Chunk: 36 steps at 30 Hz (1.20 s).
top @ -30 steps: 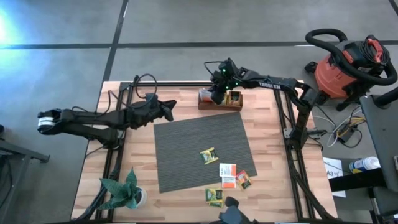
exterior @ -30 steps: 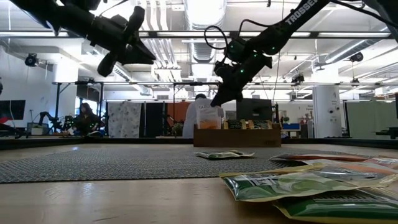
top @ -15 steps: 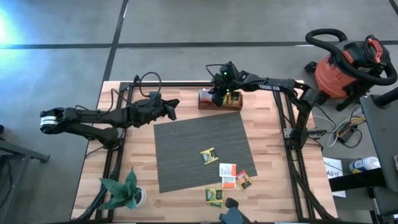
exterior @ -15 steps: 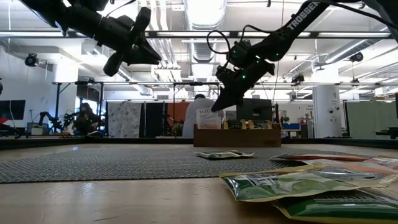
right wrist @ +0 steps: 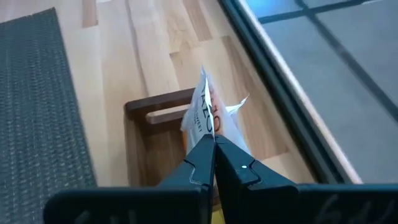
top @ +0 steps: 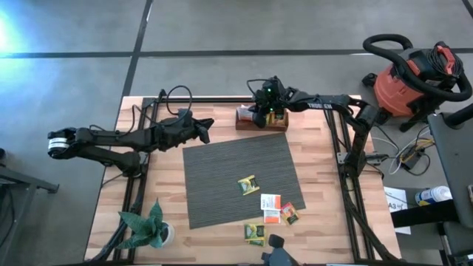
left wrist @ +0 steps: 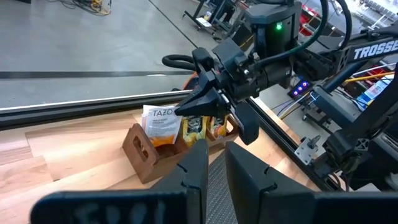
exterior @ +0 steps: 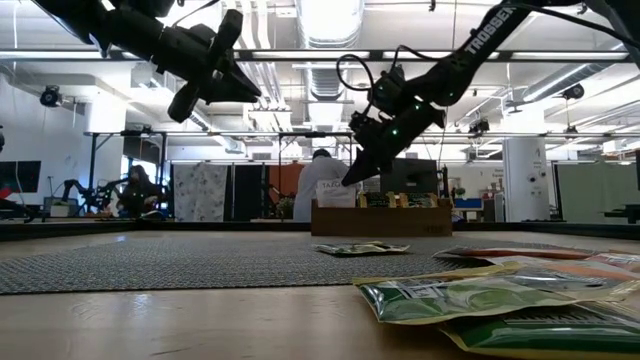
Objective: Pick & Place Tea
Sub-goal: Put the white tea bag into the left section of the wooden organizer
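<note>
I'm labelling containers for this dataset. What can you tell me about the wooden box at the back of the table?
The wooden box is a small, dark brown open-topped tray with one slot cut in its end wall. It sits on the table just beyond the grey mat's far edge. Tea packets stand upright inside. The right gripper, shut, hangs over it.

On the worktop (top: 133,222) there are two robot arms, one grey mat (top: 225,181), one wooden box (top: 260,123) at the far edge and one potted plant (top: 148,227) near the front left corner. Five tea packets (top: 248,185) lie loose: one on the mat, four near the front edge. Several more packets stand in the box; their number cannot be counted. One red vacuum cleaner (top: 414,77) stands on the floor.
</note>
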Each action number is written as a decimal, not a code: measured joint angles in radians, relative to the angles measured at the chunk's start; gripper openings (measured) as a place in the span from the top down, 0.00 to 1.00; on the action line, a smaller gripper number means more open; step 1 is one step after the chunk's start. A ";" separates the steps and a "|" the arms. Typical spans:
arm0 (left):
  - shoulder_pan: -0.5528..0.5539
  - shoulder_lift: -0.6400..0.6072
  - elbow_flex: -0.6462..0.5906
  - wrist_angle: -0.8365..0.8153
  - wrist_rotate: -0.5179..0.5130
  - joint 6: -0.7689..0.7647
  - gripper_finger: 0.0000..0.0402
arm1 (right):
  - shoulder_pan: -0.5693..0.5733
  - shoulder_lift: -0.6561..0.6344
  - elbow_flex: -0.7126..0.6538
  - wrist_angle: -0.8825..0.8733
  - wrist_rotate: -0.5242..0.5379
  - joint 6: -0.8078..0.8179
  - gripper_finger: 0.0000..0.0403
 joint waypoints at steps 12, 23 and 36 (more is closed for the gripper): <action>0.000 -0.001 0.000 -0.001 0.000 0.004 0.87 | 0.000 0.000 -0.030 0.013 0.002 -0.005 0.94; 0.001 0.010 0.000 -0.002 0.030 0.008 0.87 | 0.000 -0.001 -0.014 0.015 0.004 0.008 0.79; 0.000 0.016 0.000 -0.012 0.085 0.006 0.87 | 0.003 -0.132 0.084 -0.214 0.001 0.175 0.76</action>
